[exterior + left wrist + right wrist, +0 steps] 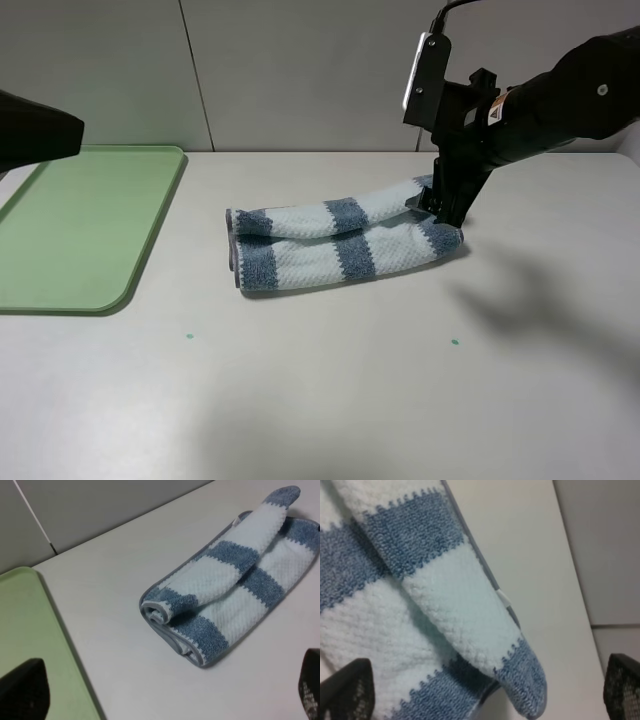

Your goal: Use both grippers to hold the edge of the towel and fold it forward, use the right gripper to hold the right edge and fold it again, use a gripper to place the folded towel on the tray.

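Towel point(340, 245) end sits between the wide-spread fingers of the right end effector point(443, 214), its length stretching away over the worktop point(330, 390) toward the tray point(60, 290). Best to pinch every layer low at this edge, then lift slightly and carry it across evenly.

Fig. 1. My two arms, seen from the high camera and from the wrists.
My right arm point(570, 95) is matt black with rounded links. A black oblong box point(422, 70) with a white edge sits at its wrist, with a black cable point(450, 12) running from the top, and a small label point(494, 112) with an orange mark is stuck beside it. The right gripper point(447, 210) has black fingers point(624, 690) with a fine grid texture. My left arm point(35, 132) shows only as a plain black bulk.
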Action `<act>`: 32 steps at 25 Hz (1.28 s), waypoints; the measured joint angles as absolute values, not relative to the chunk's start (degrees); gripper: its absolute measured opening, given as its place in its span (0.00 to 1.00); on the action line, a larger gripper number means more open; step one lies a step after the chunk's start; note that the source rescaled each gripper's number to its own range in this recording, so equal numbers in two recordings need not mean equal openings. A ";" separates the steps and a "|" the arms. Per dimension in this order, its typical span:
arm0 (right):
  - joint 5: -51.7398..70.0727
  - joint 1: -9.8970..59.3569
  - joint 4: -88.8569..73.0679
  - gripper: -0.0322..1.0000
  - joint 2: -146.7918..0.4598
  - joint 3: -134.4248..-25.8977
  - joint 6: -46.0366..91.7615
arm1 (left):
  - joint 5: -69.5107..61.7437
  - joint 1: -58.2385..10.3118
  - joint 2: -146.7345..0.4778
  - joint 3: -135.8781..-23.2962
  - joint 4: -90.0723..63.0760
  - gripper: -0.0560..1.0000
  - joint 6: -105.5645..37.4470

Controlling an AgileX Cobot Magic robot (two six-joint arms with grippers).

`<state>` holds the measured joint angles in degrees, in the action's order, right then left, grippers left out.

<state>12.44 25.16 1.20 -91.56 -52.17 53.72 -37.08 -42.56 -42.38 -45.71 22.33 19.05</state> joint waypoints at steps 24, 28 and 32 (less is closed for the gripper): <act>12.52 35.35 -0.53 1.00 -109.12 -65.01 51.43 | -37.08 -42.56 -42.38 -45.71 22.33 1.00 19.05; 12.79 35.66 0.00 1.00 -109.67 -65.01 51.37 | -37.08 -42.56 -42.38 -45.71 22.33 1.00 19.05; 12.48 35.80 0.55 1.00 -110.78 -65.12 51.37 | -37.08 -42.56 -42.38 -45.71 22.33 1.00 19.05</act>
<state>12.48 35.80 0.55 -110.78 -65.12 51.37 -37.08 -42.56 -42.38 -45.71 22.33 19.05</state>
